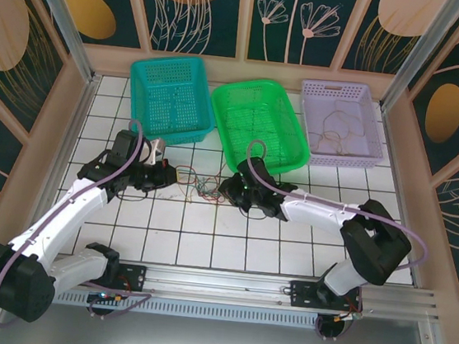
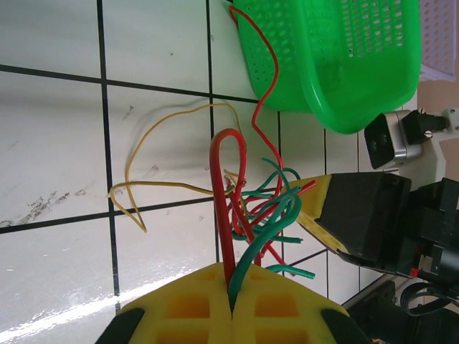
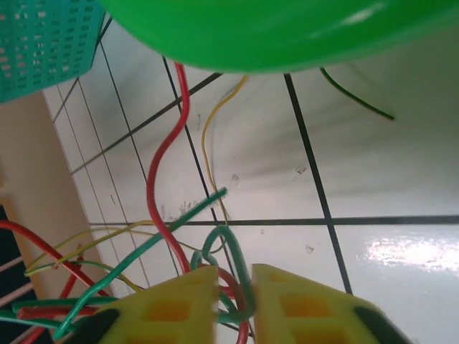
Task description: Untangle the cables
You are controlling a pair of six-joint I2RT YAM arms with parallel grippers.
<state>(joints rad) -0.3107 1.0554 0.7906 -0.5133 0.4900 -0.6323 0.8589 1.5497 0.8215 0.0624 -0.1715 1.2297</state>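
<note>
Red and green cables [image 2: 224,215] are clamped in the left fingers [image 2: 238,315], with the right fingers [image 3: 208,294] still closing around a green loop; the knot [image 2: 252,206] between could be pulled tighter.

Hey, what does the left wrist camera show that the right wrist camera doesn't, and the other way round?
Left wrist: the left tool pinching one red and one green strand of the cables, plus the lavender basket corner. Right wrist: the right tool closing around a green loop, the teal basket, a loose dark green wire. Both: the green basket, red, green and yellow strands, white tiles.
</note>
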